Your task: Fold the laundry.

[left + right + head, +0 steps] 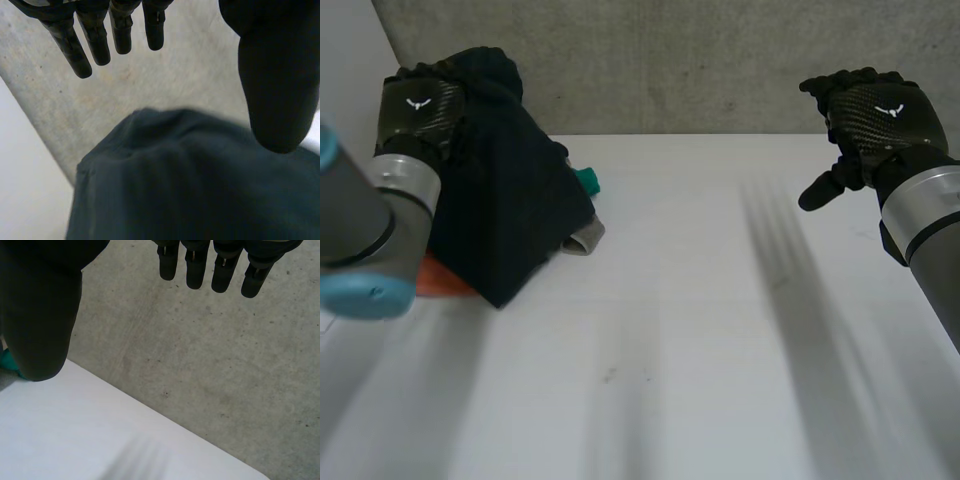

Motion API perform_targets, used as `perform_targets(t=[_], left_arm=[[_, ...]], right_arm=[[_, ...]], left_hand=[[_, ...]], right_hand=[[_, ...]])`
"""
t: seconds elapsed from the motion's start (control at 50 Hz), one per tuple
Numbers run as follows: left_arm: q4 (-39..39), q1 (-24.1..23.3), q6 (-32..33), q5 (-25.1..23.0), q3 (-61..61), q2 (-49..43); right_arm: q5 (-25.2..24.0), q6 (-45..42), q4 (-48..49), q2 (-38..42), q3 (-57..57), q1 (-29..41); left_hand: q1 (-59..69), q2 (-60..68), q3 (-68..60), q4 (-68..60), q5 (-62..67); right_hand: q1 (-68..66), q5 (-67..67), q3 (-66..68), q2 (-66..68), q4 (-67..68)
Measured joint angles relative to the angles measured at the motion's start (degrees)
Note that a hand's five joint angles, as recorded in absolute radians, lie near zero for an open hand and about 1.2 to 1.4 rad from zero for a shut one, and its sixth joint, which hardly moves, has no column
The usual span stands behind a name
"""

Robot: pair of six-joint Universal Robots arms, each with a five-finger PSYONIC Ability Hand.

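- My left hand (420, 105) sits at the top of the dark cloth (510, 200), fingers (75, 50) straight and gripping nothing. Closing here could bunch several layers together.
- The cloth is heaped over orange (445, 280), teal (587, 181) and grey (584, 238) pieces, and a careless pull might drag them along.
- The heap lies at the far left of the table (700, 330), so it could slide off.
- My right hand (875, 115) is raised, open and empty, well apart from the heap.
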State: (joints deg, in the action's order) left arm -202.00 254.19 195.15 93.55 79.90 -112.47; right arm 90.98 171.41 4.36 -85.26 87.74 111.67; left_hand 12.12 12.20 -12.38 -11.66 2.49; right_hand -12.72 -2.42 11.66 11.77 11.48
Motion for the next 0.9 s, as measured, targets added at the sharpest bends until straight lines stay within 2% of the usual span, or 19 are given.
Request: perform_targets(t=[0.08,0.14,0.2,0.22,0.24,0.26,0.34,0.52,0.62,0.7,0.78,0.82,0.84,0.86,0.88,0.9], left_arm=[[-1.2,2.8,6.1,-1.0,-8.0,-9.8],[-1.5,5.6,11.4,-3.7,-14.1,-17.3],[-1.9,7.2,14.4,-7.3,-17.6,-21.6],[-2.0,7.5,15.1,-8.6,-18.3,-22.5],[-2.2,7.6,15.4,-9.5,-18.7,-23.1],[-2.4,7.6,15.5,-10.5,-18.9,-23.5],[-2.9,5.8,14.8,-12.9,-18.0,-21.9],[-3.2,-3.2,5.5,-13.6,-9.7,-4.9],[-2.8,-10.7,-3.7,-15.6,-1.8,5.3],[-2.8,-16.2,-7.9,-18.8,3.1,7.2],[-2.7,-21.6,-9.6,-21.4,6.3,4.5],[-2.5,-23.8,-9.8,-22.0,6.8,1.7],[-2.3,-24.4,-9.8,-22.1,6.9,0.6],[-2.2,-25.1,-9.7,-22.2,7.0,-0.6],[-2.1,-25.6,-9.6,-22.1,6.9,-1.6],[-1.9,-26.0,-9.5,-22.1,6.8,-2.3]], right_arm=[[0.0,0.0,0.0,0.0,0.2,0.1],[-0.1,-0.1,0.0,0.0,0.4,0.1],[-0.1,-0.1,0.0,0.0,0.6,0.1],[-0.1,-0.2,0.0,0.1,0.7,0.1],[-0.1,-0.2,0.0,0.1,0.7,0.1],[-0.1,-0.2,0.0,0.1,0.8,0.1],[-0.1,-0.3,0.0,0.2,0.8,-0.1],[-0.1,-0.5,0.3,0.2,0.1,-0.7],[-0.2,-0.5,0.4,-0.2,-0.5,-2.8],[-0.3,-0.5,0.4,-0.4,-1.0,-4.3],[-1.0,-0.6,0.2,-0.4,-1.2,-5.1],[-1.5,-0.8,0.1,-0.3,-1.2,-5.2],[-1.8,-1.0,0.0,-0.2,-1.2,-5.2],[-2.1,-1.3,-0.1,0.0,-1.1,-5.2],[-2.4,-1.5,-0.2,0.1,-1.0,-5.1],[-2.7,-1.8,-0.2,0.3,-0.9,-5.0]], left_hand=[[0.0,0.0,0.0,0.0,0.0],[0.0,0.0,0.0,0.0,0.0],[21.8,18.9,-18.6,-19.4,17.9],[32.1,32.5,-30.0,-31.7,28.1],[32.1,32.5,-30.0,-31.7,28.1],[42.7,46.6,-43.9,-47.3,41.7],[47.4,55.6,-54.0,-56.6,51.0],[48.3,56.0,-55.2,-56.8,51.0],[48.8,56.1,-55.3,-56.8,52.8],[48.8,56.1,-55.3,-56.8,52.9],[48.8,55.0,-54.7,-55.9,52.8],[42.1,45.6,-45.4,-46.2,45.1],[42.1,45.6,-45.4,-46.2,45.1],[26.7,31.5,-31.6,-32.2,31.3],[26.7,31.5,-31.6,-32.2,31.3],[5.4,10.1,-11.3,-11.5,10.4]], right_hand=[[0.0,0.0,0.0,0.0,0.0],[0.0,0.0,0.0,0.0,0.0],[0.0,0.0,0.0,0.0,0.0],[0.0,0.0,0.0,0.0,0.0],[0.0,0.0,0.0,0.0,0.0],[0.0,0.0,0.0,0.0,0.0],[0.0,0.0,0.0,0.0,0.0],[0.0,0.0,0.0,0.0,0.0],[0.0,0.0,0.0,0.0,0.0],[0.0,0.0,0.0,0.0,0.0],[0.0,0.0,0.0,0.0,0.0],[0.0,0.0,0.0,0.0,0.0],[0.0,0.0,0.0,0.0,0.0],[0.0,0.0,0.0,0.0,0.0],[0.0,0.0,0.0,0.0,0.0],[0.0,0.0,0.0,0.0,0.0]])
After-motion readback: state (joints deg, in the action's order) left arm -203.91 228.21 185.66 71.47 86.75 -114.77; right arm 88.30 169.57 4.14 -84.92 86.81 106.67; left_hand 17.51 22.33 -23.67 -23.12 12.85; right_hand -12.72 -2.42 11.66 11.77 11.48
